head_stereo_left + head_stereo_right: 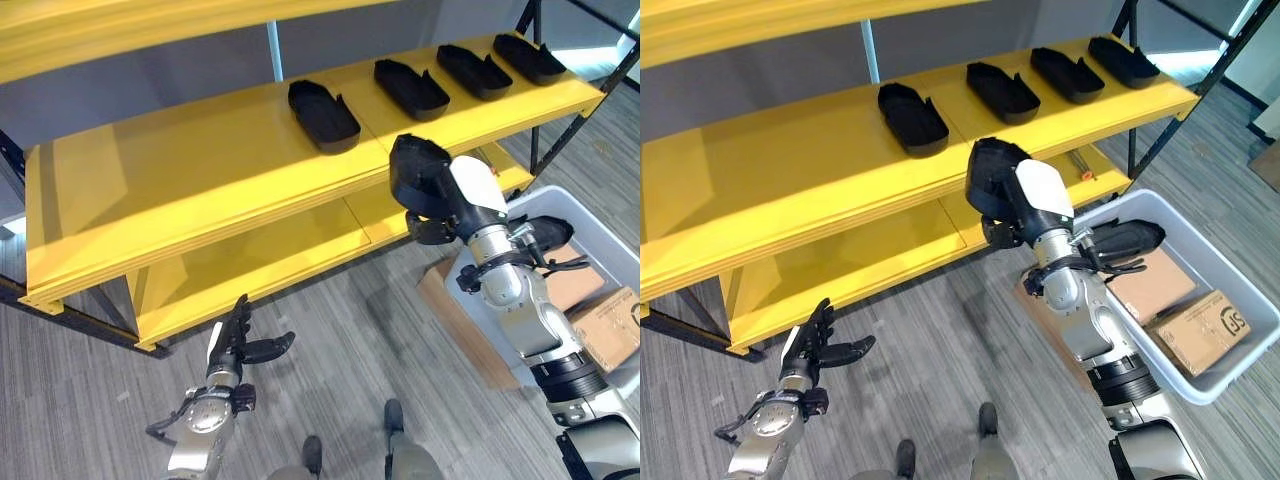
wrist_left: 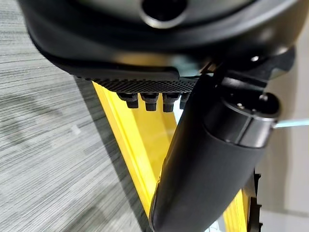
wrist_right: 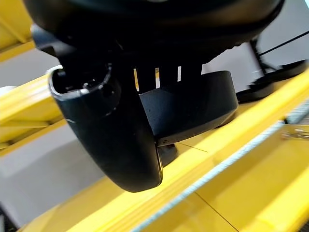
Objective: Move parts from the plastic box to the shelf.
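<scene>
Shelf (image 1: pixel 200 190): four black parts (image 1: pixel 323 114) down.
Right hand (image 1: pixel 1002 190): gripping fifth part (image 3: pixel 193 108).
Left hand (image 1: pixel 240 345): open, idle.

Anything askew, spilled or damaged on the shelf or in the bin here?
Nothing stands out. Four black parts lie in a row on the yellow shelf; the right hand holds a fifth part at its front edge. Boxes sit inside the bin. The left hand hangs open.
</scene>
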Available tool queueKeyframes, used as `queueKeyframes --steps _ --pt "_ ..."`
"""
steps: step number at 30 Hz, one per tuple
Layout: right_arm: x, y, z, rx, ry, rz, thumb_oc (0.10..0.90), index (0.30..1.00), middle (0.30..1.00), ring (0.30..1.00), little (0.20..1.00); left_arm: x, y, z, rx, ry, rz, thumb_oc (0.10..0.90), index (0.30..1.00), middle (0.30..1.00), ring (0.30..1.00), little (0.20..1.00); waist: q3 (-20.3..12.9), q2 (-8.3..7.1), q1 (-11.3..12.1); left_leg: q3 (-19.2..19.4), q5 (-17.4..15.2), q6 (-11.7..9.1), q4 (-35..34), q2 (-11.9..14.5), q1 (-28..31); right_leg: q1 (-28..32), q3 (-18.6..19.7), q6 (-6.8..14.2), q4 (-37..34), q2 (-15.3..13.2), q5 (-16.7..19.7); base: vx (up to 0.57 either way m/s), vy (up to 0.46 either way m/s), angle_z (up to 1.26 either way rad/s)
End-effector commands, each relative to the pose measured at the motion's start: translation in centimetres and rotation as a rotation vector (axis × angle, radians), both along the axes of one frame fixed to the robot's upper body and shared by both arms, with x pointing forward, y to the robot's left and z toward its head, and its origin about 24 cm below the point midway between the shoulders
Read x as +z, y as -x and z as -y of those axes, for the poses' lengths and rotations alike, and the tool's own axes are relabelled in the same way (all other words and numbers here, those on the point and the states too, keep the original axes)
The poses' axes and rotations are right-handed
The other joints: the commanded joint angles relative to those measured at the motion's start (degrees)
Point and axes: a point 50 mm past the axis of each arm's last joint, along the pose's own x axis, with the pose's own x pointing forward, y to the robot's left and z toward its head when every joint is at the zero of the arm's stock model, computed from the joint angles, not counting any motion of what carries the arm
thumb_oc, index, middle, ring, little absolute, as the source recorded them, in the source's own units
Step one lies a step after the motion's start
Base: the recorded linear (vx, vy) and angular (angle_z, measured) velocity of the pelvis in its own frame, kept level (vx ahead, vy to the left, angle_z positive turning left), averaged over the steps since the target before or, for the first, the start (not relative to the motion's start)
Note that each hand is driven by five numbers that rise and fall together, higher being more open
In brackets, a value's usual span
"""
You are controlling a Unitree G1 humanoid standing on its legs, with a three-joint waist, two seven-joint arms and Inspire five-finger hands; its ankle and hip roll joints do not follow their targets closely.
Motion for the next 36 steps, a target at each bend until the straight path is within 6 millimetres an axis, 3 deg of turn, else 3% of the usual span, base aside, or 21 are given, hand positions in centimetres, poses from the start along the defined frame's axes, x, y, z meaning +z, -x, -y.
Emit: queueKeyframes --steps 1,12,13,14,15,16,17,18,19,21,22,23,26,29,31,35,36 --pt "7.6 0.5 -0.8 0.063 -0.073 0.316 0.400 0.300 0.300 0.300 0.300 3.5 -1.2 0.7 -0.052 -0.023 0.200 0.900 1.000 1.000 1.000 1.000 -7.4 -0.81 -0.5 3.3 -3.5 -1.5 0.3 4.3 -0.4 -3.5 0.8 2.8 6.2 -0.4 -6.0 0.03 -0.124 0.16" --pt "7.8 0.9 -1.9 0.122 -0.081 0.341 0.400 0.300 0.300 0.300 0.300 3.1 -0.8 1.0 -0.045 0.011 0.186 0.900 1.000 1.000 1.000 1.000 -9.2 0.33 0.0 1.2 -2.5 -4.2 1.1 8.8 -0.9 -1.1 -2.7 -0.8 8.5 3.5 -12.4 0.04 -0.162 0.21" --pt "8.1 1.1 -2.2 0.137 -0.078 0.354 0.400 0.300 0.300 0.300 0.300 3.1 -0.7 0.9 -0.034 0.020 0.186 0.900 1.000 1.000 1.000 1.000 -9.1 0.21 0.2 0.6 -2.9 -4.7 3.3 9.5 -1.7 -0.7 -3.0 -1.8 9.0 4.5 -13.4 -0.01 -0.351 0.29" --pt "8.9 1.5 -2.9 0.181 -0.074 0.390 0.400 0.300 0.300 0.300 0.300 3.1 -0.7 1.1 -0.026 0.038 0.196 0.900 1.000 1.000 1.000 1.000 -7.7 -0.52 1.0 -0.7 -2.4 -5.5 11.2 9.2 -5.3 1.1 -2.6 -3.6 8.2 5.7 -14.4 0.02 -0.348 0.33" --pt "8.9 1.4 -2.9 0.181 -0.074 0.391 0.400 0.300 0.300 0.300 0.300 3.2 -0.7 1.1 -0.026 0.038 0.197 0.900 1.000 1.000 1.000 1.000 -7.7 -0.25 0.7 -1.1 -3.6 -5.6 12.5 9.4 -5.7 1.4 -2.9 -3.6 8.1 6.0 -14.8 -0.02 -0.269 0.37" --pt "9.1 1.5 -3.1 0.190 -0.065 0.398 0.400 0.300 0.300 0.300 0.300 3.2 -0.7 1.2 -0.022 0.046 0.198 0.900 1.000 1.000 1.000 1.000 -7.0 -0.58 1.2 -2.0 -1.7 -6.0 16.5 9.0 -7.8 2.4 -3.1 -4.3 7.3 6.2 -14.9 -0.10 -0.198 0.56" --pt "9.5 1.5 -3.0 0.191 -0.066 0.408 0.400 0.300 0.300 0.300 0.300 3.3 -1.1 1.4 -0.029 0.052 0.206 0.900 1.000 1.000 1.000 1.000 -4.4 -1.81 2.7 -2.9 3.4 -6.7 25.9 7.4 -13.2 3.7 -4.4 -5.7 6.6 5.6 -14.5 -0.15 -0.191 0.59" --pt "9.6 1.5 -2.9 0.188 -0.067 0.412 0.400 0.300 0.300 0.300 0.300 3.4 -1.2 1.4 -0.031 0.051 0.209 0.900 1.000 1.000 1.000 1.000 -4.2 -1.62 2.2 -3.7 3.0 -6.7 27.7 7.3 -14.4 3.7 -5.1 -5.7 6.5 5.7 -14.4 -0.16 -0.208 0.59" --pt "9.8 1.7 -3.1 0.193 -0.072 0.422 0.400 0.300 0.300 0.300 0.300 3.5 -1.3 1.6 -0.033 0.060 0.212 0.900 1.000 1.000 1.000 1.000 -3.4 -2.07 2.6 -2.1 3.4 -6.1 28.6 7.4 -16.8 4.3 -6.2 -6.0 6.3 5.3 -14.6 -0.08 -0.069 0.56" --pt "9.4 1.6 -2.6 0.172 -0.078 0.411 0.400 0.300 0.300 0.300 0.300 3.3 -1.2 1.8 -0.041 0.073 0.201 0.900 1.000 1.000 1.000 1.000 -3.7 -2.04 2.2 2.2 4.9 -5.8 22.9 11.5 -19.3 4.8 -8.2 -5.6 6.1 4.9 -15.4 0.03 -0.035 0.58" --pt "8.6 1.6 -1.9 0.144 -0.086 0.395 0.400 0.300 0.300 0.300 0.300 3.0 -1.1 2.0 -0.052 0.075 0.187 0.900 1.000 1.000 1.000 1.000 -3.9 -1.02 2.3 3.8 7.7 -6.5 14.4 14.3 -19.8 5.5 -9.2 -5.1 6.2 5.4 -16.2 0.14 0.040 0.52" --pt "8.2 1.7 -1.6 0.132 -0.087 0.387 0.400 0.300 0.300 0.300 0.300 2.8 -1.0 2.1 -0.056 0.066 0.178 0.900 1.000 1.000 1.000 1.000 -3.7 -0.35 2.3 4.0 11.1 -7.2 10.0 15.0 -20.0 5.9 -9.5 -4.9 6.3 5.7 -16.8 0.11 0.033 0.80" --pt "7.5 1.7 -1.2 0.106 -0.089 0.373 0.400 0.300 0.300 0.300 0.300 2.6 -1.2 2.8 -0.071 0.059 0.167 0.900 1.000 1.000 1.000 1.000 -3.4 0.78 1.9 5.7 16.3 -8.9 2.8 16.7 -21.7 6.6 -10.4 -5.0 6.7 6.1 -17.9 0.11 0.062 0.66" --pt "6.4 1.8 -0.7 0.081 -0.076 0.347 0.400 0.300 0.300 0.300 0.300 2.4 -1.2 2.8 -0.055 0.070 0.162 0.900 1.000 1.000 1.000 1.000 -4.6 2.26 1.9 6.4 16.1 -9.3 0.7 17.0 -18.6 9.4 -9.7 -3.9 6.1 5.8 -19.3 0.20 0.111 0.08" --pt "6.1 1.8 -0.4 0.068 -0.073 0.339 0.400 0.300 0.300 0.300 0.300 2.4 -1.1 2.9 -0.055 0.074 0.163 0.900 1.000 1.000 1.000 1.000 -5.1 2.34 2.2 7.8 15.8 -9.4 0.5 16.9 -17.7 10.6 -9.4 -3.8 5.1 5.4 -19.4 0.26 0.133 -0.34" --pt "6.2 1.9 -0.2 0.051 -0.063 0.347 0.400 0.300 0.300 0.300 0.300 2.6 -1.2 2.8 -0.039 0.072 0.176 0.900 1.000 1.000 1.000 1.000 -5.6 1.91 2.9 8.7 13.4 -8.7 4.4 16.0 -18.0 12.5 -9.1 -3.1 3.9 3.1 -19.4 0.20 0.119 -0.24" --pt "6.3 1.8 -0.5 0.057 -0.063 0.351 0.400 0.300 0.300 0.300 0.300 3.0 -1.4 2.6 -0.028 0.067 0.196 0.900 1.000 1.000 1.000 1.000 -5.6 1.02 3.4 9.6 9.9 -7.6 9.4 14.5 -19.7 13.6 -9.1 -2.1 3.5 0.7 -19.1 0.20 0.136 -0.17"
